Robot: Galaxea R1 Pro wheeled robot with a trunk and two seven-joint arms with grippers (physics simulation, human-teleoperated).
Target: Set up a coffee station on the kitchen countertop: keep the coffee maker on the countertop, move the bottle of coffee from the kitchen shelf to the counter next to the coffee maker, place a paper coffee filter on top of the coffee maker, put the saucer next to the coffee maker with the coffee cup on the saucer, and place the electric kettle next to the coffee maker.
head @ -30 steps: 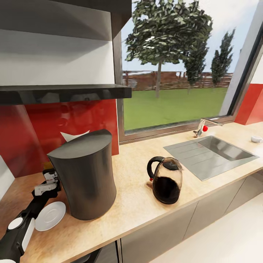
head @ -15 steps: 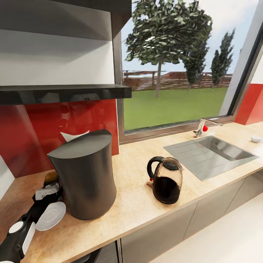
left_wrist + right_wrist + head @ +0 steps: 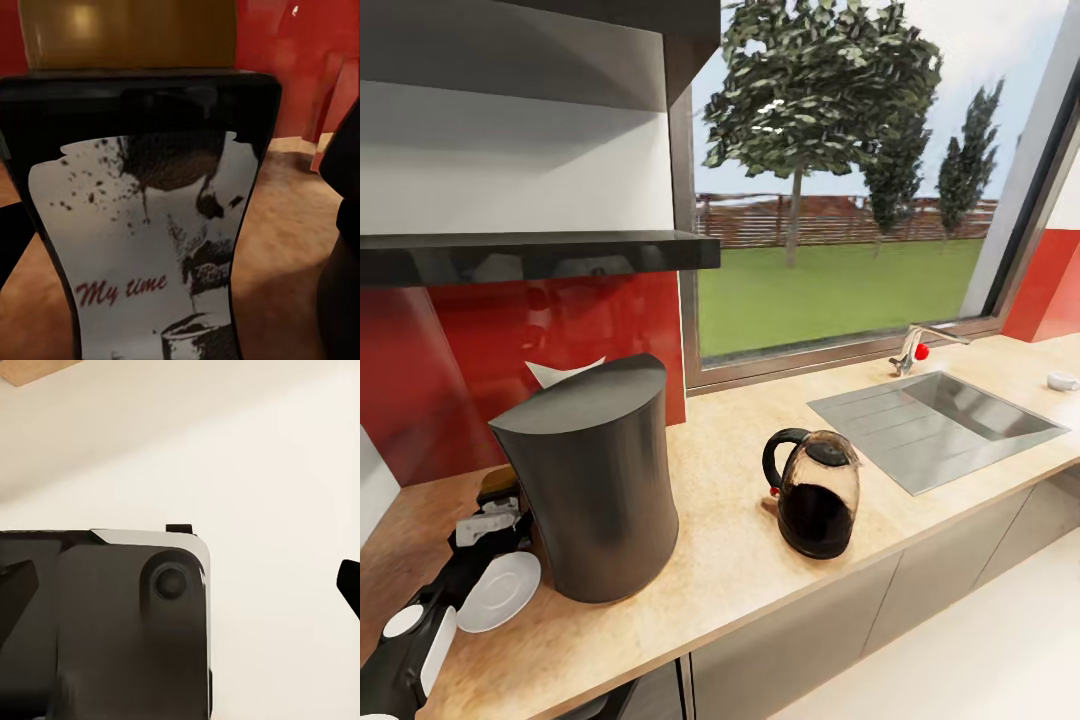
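The tall dark coffee maker (image 3: pixel 592 480) stands on the tan kitchen countertop (image 3: pixel 730 560). At its left side my left gripper (image 3: pixel 488 522) is open around the bottle of coffee (image 3: pixel 146 225), which stands upright. Its tan cap (image 3: pixel 498 482) shows above the fingers, and its white "My time" label faces the left wrist camera. The white saucer (image 3: pixel 500 590) lies on the counter just in front of that gripper. The glass electric kettle (image 3: pixel 816 492) stands to the coffee maker's right. A tiny white coffee cup (image 3: pixel 1063 380) sits far right, past the sink. The black kitchen shelf (image 3: pixel 530 255) hangs above. My right gripper (image 3: pixel 184 585) hangs open over pale floor.
A grey sink (image 3: pixel 940 420) with a tap (image 3: pixel 916 348) is set into the counter at the right, below a large window. A white pointed shape (image 3: pixel 563 371) shows behind the coffee maker against the red backsplash. Grey cabinet fronts (image 3: pixel 810 640) run below the counter edge.
My left gripper has come down with the bottle beside the coffee maker, so the cap now shows above it. Over the last half second it has barely moved.
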